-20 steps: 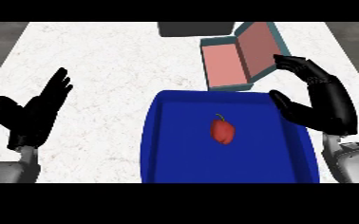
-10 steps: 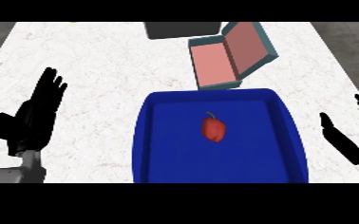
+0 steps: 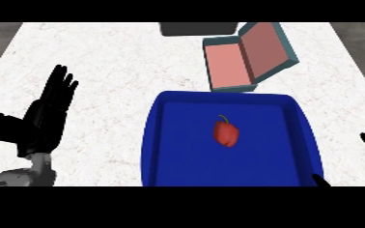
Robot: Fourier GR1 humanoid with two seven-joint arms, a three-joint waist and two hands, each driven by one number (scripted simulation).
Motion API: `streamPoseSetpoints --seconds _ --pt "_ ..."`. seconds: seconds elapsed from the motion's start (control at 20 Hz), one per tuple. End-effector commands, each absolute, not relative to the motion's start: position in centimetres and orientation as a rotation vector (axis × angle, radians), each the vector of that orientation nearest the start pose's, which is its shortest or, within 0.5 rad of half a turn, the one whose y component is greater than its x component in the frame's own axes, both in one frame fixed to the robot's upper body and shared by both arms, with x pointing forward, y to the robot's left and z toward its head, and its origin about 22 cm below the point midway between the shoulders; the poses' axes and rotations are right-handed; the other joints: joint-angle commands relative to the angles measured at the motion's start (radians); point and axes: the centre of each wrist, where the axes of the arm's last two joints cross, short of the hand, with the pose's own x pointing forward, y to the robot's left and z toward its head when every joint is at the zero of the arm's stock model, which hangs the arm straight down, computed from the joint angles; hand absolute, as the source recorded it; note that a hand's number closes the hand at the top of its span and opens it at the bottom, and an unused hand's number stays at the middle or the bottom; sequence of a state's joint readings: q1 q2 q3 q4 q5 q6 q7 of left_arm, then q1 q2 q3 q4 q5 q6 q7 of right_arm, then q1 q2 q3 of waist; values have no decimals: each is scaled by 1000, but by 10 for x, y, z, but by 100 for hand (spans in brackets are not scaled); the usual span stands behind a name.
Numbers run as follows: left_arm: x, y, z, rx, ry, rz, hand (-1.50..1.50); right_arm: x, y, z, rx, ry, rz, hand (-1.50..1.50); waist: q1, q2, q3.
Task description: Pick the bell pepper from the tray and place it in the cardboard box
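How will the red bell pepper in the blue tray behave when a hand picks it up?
The bell pepper looks rounded and lies on its side, so it may roll if nudged. Its smooth skin could be slippery. The raised rim of the tray would probably stop it.

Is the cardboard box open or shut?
Open: the cardboard box has its lid swung up and back, pink inside showing.
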State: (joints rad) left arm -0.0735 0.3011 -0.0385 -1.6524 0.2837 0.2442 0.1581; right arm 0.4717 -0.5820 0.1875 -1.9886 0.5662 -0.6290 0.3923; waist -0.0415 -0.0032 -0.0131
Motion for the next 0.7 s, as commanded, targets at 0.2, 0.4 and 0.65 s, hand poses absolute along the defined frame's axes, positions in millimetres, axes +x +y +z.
streamPoseSetpoints --seconds 0.2,0.4,0.65 --pt "260 258 54 58 -1544 95 0 108 -251 115 -1008 -1079 421 -150 49 10 4" --pt "265 253 61 42 -1549 83 0 110 -216 146 -965 -1086 392 -150 69 10 6" --pt "272 253 54 70 -1548 98 0 139 -175 150 -939 -1095 398 -150 58 7 9"
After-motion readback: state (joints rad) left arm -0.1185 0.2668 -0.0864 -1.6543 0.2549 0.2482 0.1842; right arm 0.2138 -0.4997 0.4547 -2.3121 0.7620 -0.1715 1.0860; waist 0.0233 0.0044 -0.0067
